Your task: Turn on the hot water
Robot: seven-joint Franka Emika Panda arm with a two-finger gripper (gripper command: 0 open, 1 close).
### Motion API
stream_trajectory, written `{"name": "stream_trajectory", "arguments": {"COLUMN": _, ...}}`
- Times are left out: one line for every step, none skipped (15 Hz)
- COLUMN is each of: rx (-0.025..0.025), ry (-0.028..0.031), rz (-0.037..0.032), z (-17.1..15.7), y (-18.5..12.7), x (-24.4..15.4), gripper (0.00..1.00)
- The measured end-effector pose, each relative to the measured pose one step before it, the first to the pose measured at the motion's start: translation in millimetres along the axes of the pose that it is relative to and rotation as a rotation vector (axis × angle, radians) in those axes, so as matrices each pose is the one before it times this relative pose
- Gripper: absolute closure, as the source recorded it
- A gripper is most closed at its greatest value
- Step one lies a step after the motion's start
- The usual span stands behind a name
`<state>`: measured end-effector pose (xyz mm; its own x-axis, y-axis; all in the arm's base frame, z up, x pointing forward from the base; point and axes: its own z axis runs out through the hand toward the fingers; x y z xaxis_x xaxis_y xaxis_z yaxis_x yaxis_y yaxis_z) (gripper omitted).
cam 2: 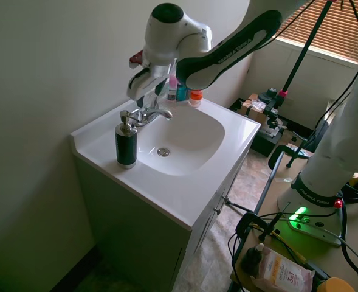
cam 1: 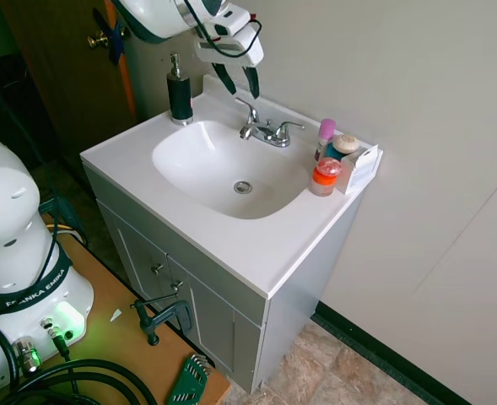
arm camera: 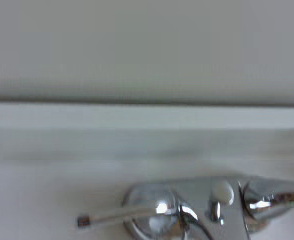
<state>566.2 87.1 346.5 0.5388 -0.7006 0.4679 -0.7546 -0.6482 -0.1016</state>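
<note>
Two slim lever handles, one short curved spout, all shiny chrome: that's the faucet (cam 1: 263,128), and it sits at the back of the white sink (cam 1: 197,173), right under the tool (cam 1: 238,83). Nothing is running out of the spout, and the basin looks dry around the drain (cam 1: 243,186).

From the first exterior view, the tool hangs just above the handle (cam 1: 249,108) nearest the black pump bottle (cam 1: 179,91). Its two dark fingers (cam 1: 225,79) are spread apart with nothing between them, so it's released and not touching the chrome, as far as I can tell. That handle angles up towards the tool, while the other handle (cam 1: 289,127) points out flat on the far side of the spout, away from the tool.

The second exterior view shows the same thing from the other side: the faucet (cam 2: 149,113) is below the tool (cam 2: 147,96), with the pump bottle (cam 2: 126,142) off to one side of it, nearer the camera. The wrist view is blurry, but you get the faucet (arm camera: 206,210) from close up, with one thin handle (arm camera: 118,216) sticking out sideways and the white backsplash ledge (arm camera: 137,116) behind it.

Beyond the faucet from the tool, a little cluster of toiletries sits at the corner of the worktop (cam 1: 256,253): a pink-capped bottle (cam 1: 325,135) and an orange-lidded jar (cam 1: 324,177).
</note>
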Motion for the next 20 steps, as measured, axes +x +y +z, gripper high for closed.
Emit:
{"name": "stream_trajectory", "arguments": {"rx": 0.00627, "ry": 0.02757, "rz": 0.00112, "z": 3.76, "y": -9.26, "x": 0.63, "gripper": 0.00}}
{"name": "stream_trajectory", "arguments": {"rx": 0.00387, "ry": 0.01397, "rz": 0.00305, "z": 4.30, "y": -7.50, "x": 0.08, "gripper": 0.00}}
{"name": "stream_trajectory", "arguments": {"rx": 0.00126, "ry": 0.00131, "rz": 0.00009, "z": 4.86, "y": -6.17, "x": 0.15, "gripper": 0.00}}
{"name": "stream_trajectory", "arguments": {"rx": -0.00019, "ry": -0.00053, "rz": -0.00039, "z": 5.49, "y": -5.45, "x": 0.42, "gripper": 0.00}}
{"name": "stream_trajectory", "arguments": {"rx": -0.00094, "ry": -0.00154, "rz": 0.00132, "z": 5.67, "y": -4.83, "x": 0.41, "gripper": 0.00}}
{"name": "stream_trajectory", "arguments": {"rx": -0.00290, "ry": -0.00257, "rz": 0.00126, "z": 5.28, "y": -3.15, "x": -0.32, "gripper": 0.00}}
{"name": "stream_trajectory", "arguments": {"rx": -0.00519, "ry": -0.00688, "rz": 0.00354, "z": 4.90, "y": -1.13, "x": -1.60, "gripper": 0.00}}
{"name": "stream_trajectory", "arguments": {"rx": -0.00861, "ry": -0.00916, "rz": 0.00452, "z": 5.10, "y": 1.12, "x": -2.42, "gripper": 0.00}}
{"name": "stream_trajectory", "arguments": {"rx": -0.00905, "ry": -0.00550, "rz": 0.00198, "z": 4.40, "y": 2.34, "x": -1.66, "gripper": 0.00}}
{"name": "stream_trajectory", "arguments": {"rx": -0.00904, "ry": -0.00604, "rz": 0.00262, "z": 3.71, "y": 3.08, "x": -1.66, "gripper": 0.00}}
{"name": "stream_trajectory", "arguments": {"rx": -0.00816, "ry": -0.01063, "rz": 0.00795, "z": 3.35, "y": 4.08, "x": -1.96, "gripper": 0.00}}
{"name": "stream_trajectory", "arguments": {"rx": -0.00652, "ry": -0.01513, "rz": 0.01364, "z": 2.08, "y": 4.27, "x": -2.18, "gripper": 0.00}}
{"name": "stream_trajectory", "arguments": {"rx": -0.00652, "ry": -0.01185, "rz": 0.01128, "z": 0.82, "y": 5.01, "x": -1.49, "gripper": 0.00}}
{"name": "stream_trajectory", "arguments": {"rx": -0.00917, "ry": -0.00910, "rz": 0.00825, "z": 0.89, "y": 7.47, "x": -1.15, "gripper": 0.00}}
{"name": "stream_trajectory", "arguments": {"rx": -0.00683, "ry": -0.00648, "rz": 0.00622, "z": 0.23, "y": 10.35, "x": -0.69, "gripper": 0.00}}
{"name": "stream_trajectory", "arguments": {"rx": -0.00582, "ry": -0.00467, "rz": 0.00683, "z": 0.21, "y": 12.80, "x": 0.61, "gripper": 0.00}}
{"name": "stream_trajectory", "arguments": {"rx": -0.00583, "ry": -0.00647, "rz": 0.00741, "z": -0.13, "y": 13.98, "x": 0.85, "gripper": 0.00}}
{"name": "stream_trajectory", "arguments": {"rx": -0.00536, "ry": -0.00794, "rz": 0.00508, "z": -0.16, "y": 15.20, "x": 0.42, "gripper": 0.00}}
{"name": "stream_trajectory", "arguments": {"rx": -0.00491, "ry": -0.00931, "rz": 0.00192, "z": 0.30, "y": 16.36, "x": -1.24, "gripper": 0.00}}
{"name": "stream_trajectory", "arguments": {"rx": -0.00812, "ry": -0.01127, "rz": 0.00140, "z": 0.26, "y": 17.80, "x": -1.40, "gripper": 0.00}}
